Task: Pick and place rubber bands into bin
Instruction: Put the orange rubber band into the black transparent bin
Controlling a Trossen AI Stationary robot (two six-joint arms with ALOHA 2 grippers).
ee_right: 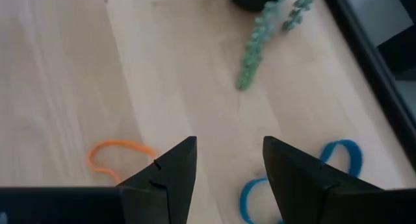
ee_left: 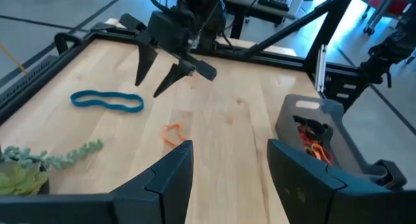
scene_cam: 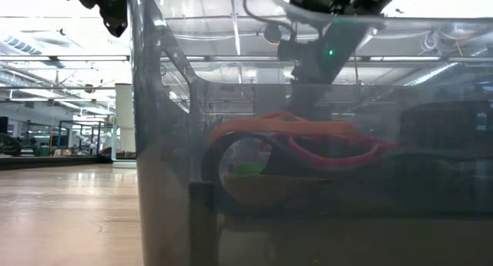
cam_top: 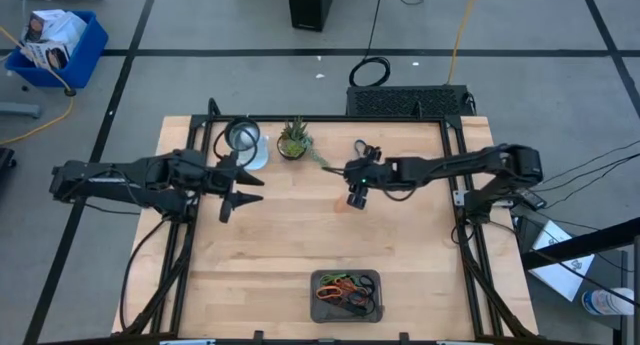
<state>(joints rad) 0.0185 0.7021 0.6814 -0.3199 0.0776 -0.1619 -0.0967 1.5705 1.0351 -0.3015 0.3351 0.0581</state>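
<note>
You are between picks: the right gripper (ee_right: 224,169) hangs released above the small orange rubber band (ee_right: 117,156) and the blue rubber band (ee_left: 107,101) on the wooden bench (cam_top: 270,255). The left gripper (cam_top: 243,190), also released, waits. Descend next, pinch one loop, carry it to the dark grey rectangular bin (cam_top: 346,295).

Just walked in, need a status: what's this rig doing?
Two arms are clearing rubber bands off the table into the bin, which already holds several. The right gripper hangs open above an orange band, a blue band close by. The left gripper waits open near the plant. Neither holds anything.
</note>
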